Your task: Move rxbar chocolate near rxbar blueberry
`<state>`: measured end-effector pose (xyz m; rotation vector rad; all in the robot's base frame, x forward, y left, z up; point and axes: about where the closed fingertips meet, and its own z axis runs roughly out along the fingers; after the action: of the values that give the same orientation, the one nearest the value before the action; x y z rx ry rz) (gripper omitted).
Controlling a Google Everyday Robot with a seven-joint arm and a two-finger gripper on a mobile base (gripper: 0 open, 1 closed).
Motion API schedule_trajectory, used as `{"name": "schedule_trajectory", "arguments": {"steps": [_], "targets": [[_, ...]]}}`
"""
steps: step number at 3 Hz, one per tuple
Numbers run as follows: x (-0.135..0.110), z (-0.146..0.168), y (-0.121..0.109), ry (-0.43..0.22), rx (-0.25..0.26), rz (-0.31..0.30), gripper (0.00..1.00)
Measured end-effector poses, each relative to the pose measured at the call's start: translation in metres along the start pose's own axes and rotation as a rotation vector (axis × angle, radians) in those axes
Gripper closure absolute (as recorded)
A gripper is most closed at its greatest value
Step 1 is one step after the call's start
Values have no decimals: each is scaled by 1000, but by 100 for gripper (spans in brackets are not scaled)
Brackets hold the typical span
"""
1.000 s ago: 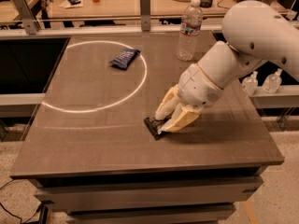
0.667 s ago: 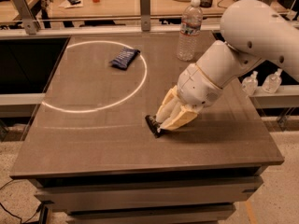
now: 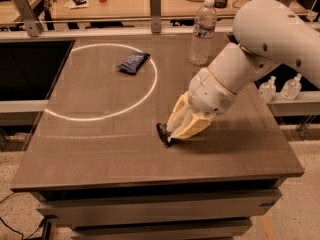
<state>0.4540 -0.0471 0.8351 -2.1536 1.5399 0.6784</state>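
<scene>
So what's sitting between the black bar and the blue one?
Nothing. In the camera view, only bare table, crossed by the white ring, separates the rxbar chocolate, at the gripper, from the rxbar blueberry.

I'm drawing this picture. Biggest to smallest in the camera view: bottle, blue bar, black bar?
1. bottle
2. blue bar
3. black bar, but unsure: the gripper, down at the table front, hides most of it.
</scene>
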Motion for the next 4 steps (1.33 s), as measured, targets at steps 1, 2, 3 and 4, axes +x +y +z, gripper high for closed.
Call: {"name": "schedule_trajectory", "arguments": {"steps": [1,2,3,4], "targets": [[0,0,0,2,-2,-3,13],[-1,0,0,1,-3,-6,0],[-1,1,-2,7,-8,10,0],[9,-2,-11,15,20,125,0]]}}
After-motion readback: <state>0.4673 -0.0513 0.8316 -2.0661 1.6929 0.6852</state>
